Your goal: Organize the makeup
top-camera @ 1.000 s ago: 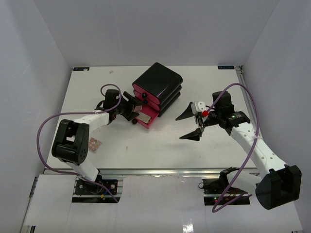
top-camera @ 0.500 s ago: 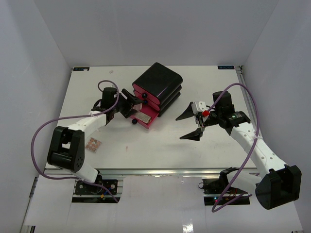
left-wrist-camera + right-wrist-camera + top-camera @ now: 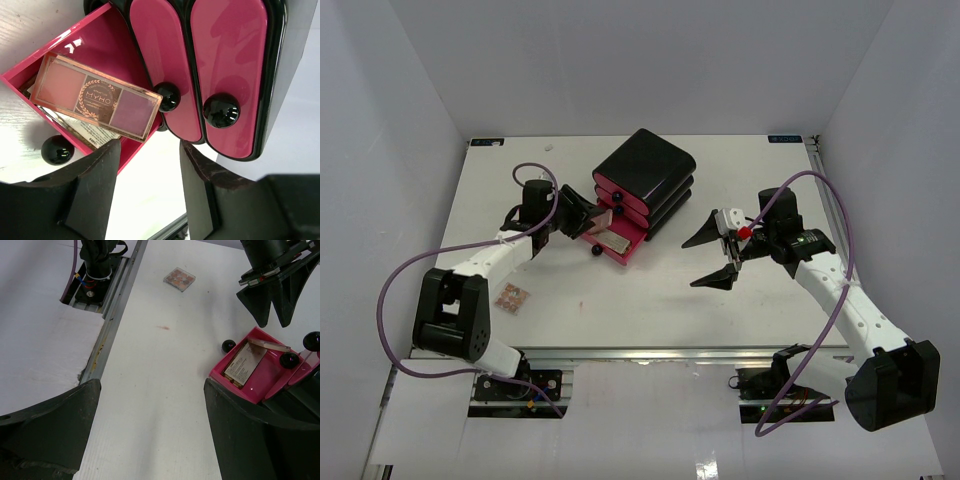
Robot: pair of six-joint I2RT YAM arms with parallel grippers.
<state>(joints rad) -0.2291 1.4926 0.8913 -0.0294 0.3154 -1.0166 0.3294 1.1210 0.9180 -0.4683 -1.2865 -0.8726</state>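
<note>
The black box (image 3: 645, 175) has its lowest pink drawer (image 3: 620, 250) pulled out. In it a flat rose-gold palette (image 3: 97, 95) lies tilted on top of another flat pack, whose printed back shows in the right wrist view (image 3: 244, 363). My left gripper (image 3: 588, 218) is open and empty just left of the open drawer, its fingers (image 3: 95, 185) apart above the table. A small square palette (image 3: 512, 298) lies on the table near the left arm and shows in the right wrist view (image 3: 179, 278). My right gripper (image 3: 708, 258) is wide open and empty, right of the drawer. No lipstick tubes or tan bottles show.
The two upper drawers (image 3: 227, 65) are shut, each with a black knob (image 3: 221, 110). The open drawer's knob (image 3: 57, 150) sticks out toward the table front. A small pink smear (image 3: 163, 328) marks the table. A metal rail (image 3: 107, 335) runs along the near edge.
</note>
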